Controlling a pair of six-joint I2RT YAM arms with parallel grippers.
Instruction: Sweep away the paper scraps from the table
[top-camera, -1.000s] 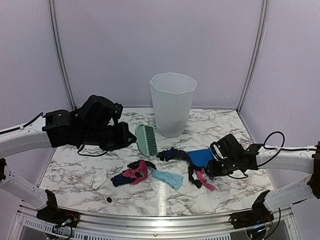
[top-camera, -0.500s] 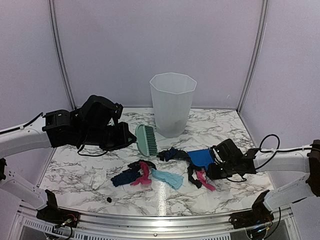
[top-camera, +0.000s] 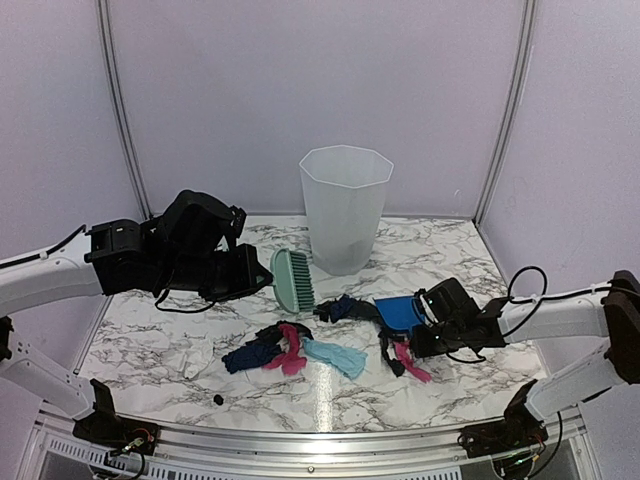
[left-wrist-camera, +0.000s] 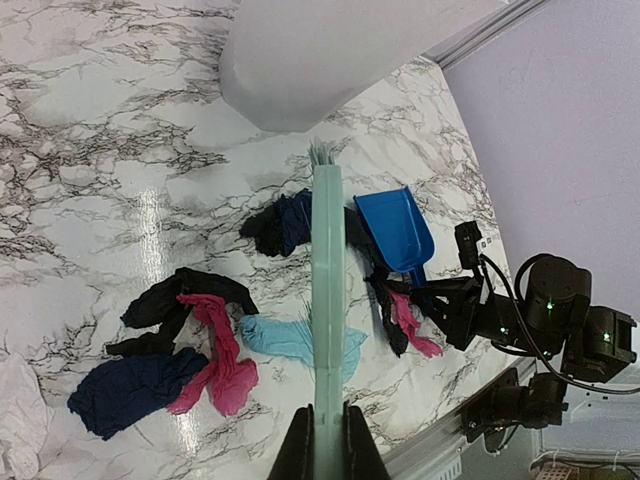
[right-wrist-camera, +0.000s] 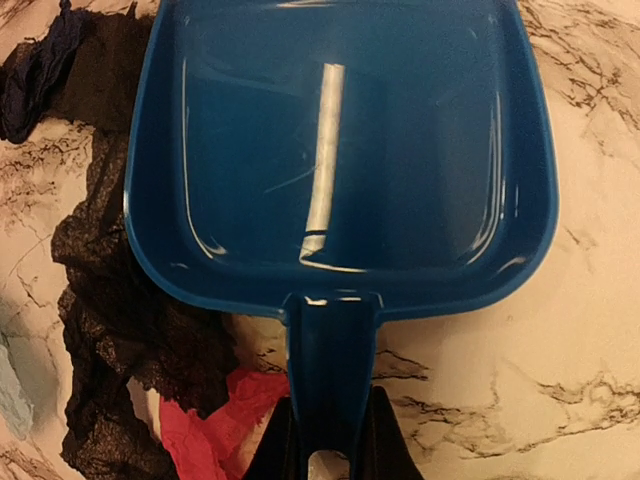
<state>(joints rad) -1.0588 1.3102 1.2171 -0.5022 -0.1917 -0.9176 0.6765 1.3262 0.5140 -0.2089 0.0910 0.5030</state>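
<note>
My left gripper (top-camera: 258, 275) is shut on the handle of the pale green hand brush (top-camera: 293, 280), held above the table (top-camera: 160, 350); its back shows in the left wrist view (left-wrist-camera: 328, 300). My right gripper (top-camera: 425, 322) is shut on the handle of the blue dustpan (top-camera: 400, 313), whose empty pan (right-wrist-camera: 335, 150) lies flat on the marble. Paper scraps lie between them: navy and black (top-camera: 250, 350), pink (top-camera: 290, 350), light blue (top-camera: 335, 357), a dark clump (top-camera: 340, 308) by the pan's mouth, and black and pink strips (top-camera: 400, 358) beside the handle (right-wrist-camera: 215, 425).
A tall translucent white bin (top-camera: 344, 208) stands at the back middle. A small black speck (top-camera: 218, 400) lies near the metal front edge (top-camera: 300, 435). The booth's walls close the back and the sides.
The right gripper and dustpan have stayed about where they were. The pink strip in the left pile has shifted slightly. The left arm has not moved.
</note>
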